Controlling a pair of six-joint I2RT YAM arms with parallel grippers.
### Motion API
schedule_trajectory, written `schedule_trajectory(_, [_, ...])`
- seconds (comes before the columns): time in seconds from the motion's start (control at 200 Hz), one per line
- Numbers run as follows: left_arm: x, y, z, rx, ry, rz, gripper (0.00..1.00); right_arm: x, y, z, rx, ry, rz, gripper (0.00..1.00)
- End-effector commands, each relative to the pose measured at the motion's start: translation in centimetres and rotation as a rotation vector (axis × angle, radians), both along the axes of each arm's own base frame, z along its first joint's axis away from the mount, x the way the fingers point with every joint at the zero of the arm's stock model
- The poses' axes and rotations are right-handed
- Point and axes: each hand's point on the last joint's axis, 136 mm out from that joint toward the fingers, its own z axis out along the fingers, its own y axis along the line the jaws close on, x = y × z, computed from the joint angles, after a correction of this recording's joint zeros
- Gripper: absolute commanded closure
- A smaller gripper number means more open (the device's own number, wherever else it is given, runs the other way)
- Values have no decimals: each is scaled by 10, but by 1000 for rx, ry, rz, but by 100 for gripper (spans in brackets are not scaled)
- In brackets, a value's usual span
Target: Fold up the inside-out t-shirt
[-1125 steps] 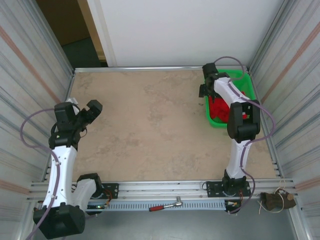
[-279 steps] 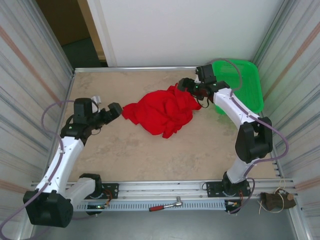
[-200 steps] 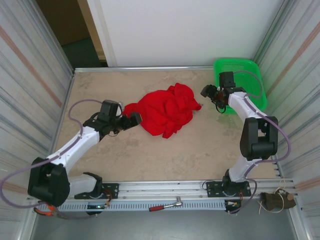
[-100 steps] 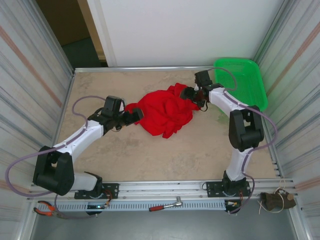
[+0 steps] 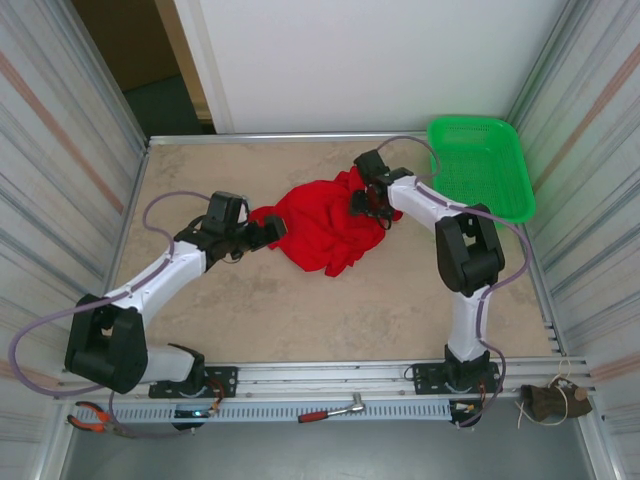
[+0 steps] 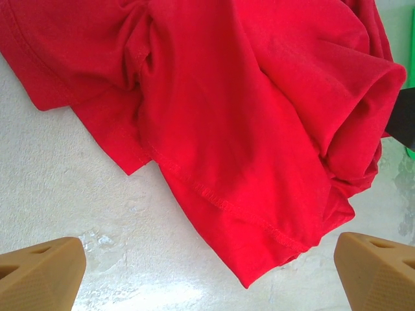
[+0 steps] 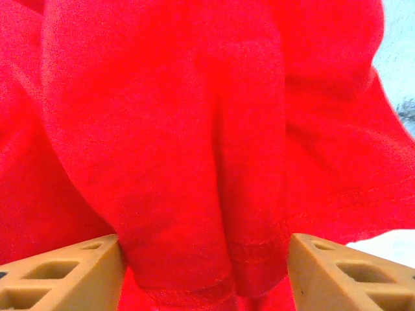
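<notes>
Found the bench [image 5: 300, 300] covered around the centre of the top view. Found the inside-out t-shirt [image 5: 325, 225] heaped there in a crumpled mound, well apart from the green basket [image 5: 480, 165] at upper right.

Judged the heap the chief risk: likely to come up as one tangled bundle rather than spread, if lifted from a single point.

Noted the left pincer [image 5: 266, 231] at the mound's left edge, spread wide and gripping nothing, with a stitched hem just ahead of its fingertips in the wrist view. Feared a pass over the bench catching no cloth, or a bite through a doubled layer.

Noted the right pincer [image 5: 365, 200] at the mound's upper right edge, part-way apart about a thick fold; could not tell whether clamped. Feared a shallow hold on that rounded fold slipping loose, or several layers pinched together.
</notes>
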Motion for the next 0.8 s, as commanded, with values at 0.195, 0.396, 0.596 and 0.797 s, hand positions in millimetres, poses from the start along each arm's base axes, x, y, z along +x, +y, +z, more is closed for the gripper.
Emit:
schedule_trajectory(0.195, [-4, 3, 7, -5, -29, 13, 1, 14, -1, 112, -52, -166, 82, 100])
schedule_trajectory(0.396, [4, 7, 14, -20, -68, 13, 1, -20, 19, 284, 275, -419, 170, 100])
schedule_trajectory(0.596, [15, 12, 30, -74, -149, 13, 1, -55, 8, 355, 411, -553, 170, 100])
schedule_trajectory(0.797, [22, 14, 44, -137, -252, -11, 1, -64, -11, 373, 465, -613, 123, 100])
